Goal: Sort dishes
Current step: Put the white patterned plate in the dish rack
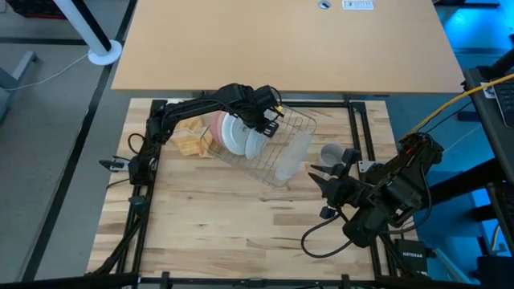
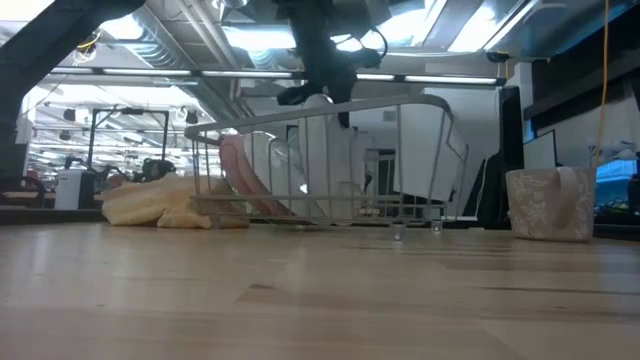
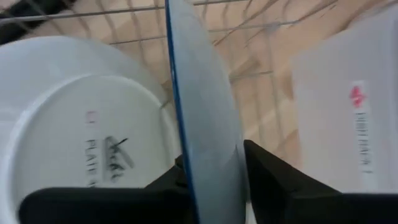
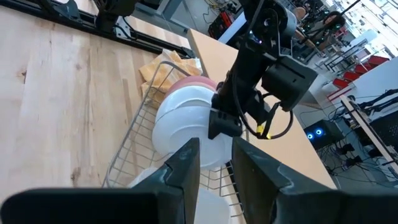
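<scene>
Left wrist view: my left pincer (image 3: pixel 214 177) is opening around the rim of the blue-edged, white-backed round plate (image 3: pixel 205 112), which is standing on edge in the silver wire rack (image 1: pixel 285 148), just beside another white plate (image 3: pixel 74 124). My right pincer (image 4: pixel 214 163) is waiting near the rack over the tabletop (image 1: pixel 209 225), fingers slightly spread, so my left arm is nearer.

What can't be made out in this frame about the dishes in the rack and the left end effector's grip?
- Number of pink plates: high view, white plates and the left arm cover them.
- Blue-rimmed plate: left wrist view shows it edge-on, so its pattern is hidden.
- Grey mug: high view, too small for detail.
- Left end effector: fingers straddle the plate, but contact is cut off by the picture's edge.
</scene>
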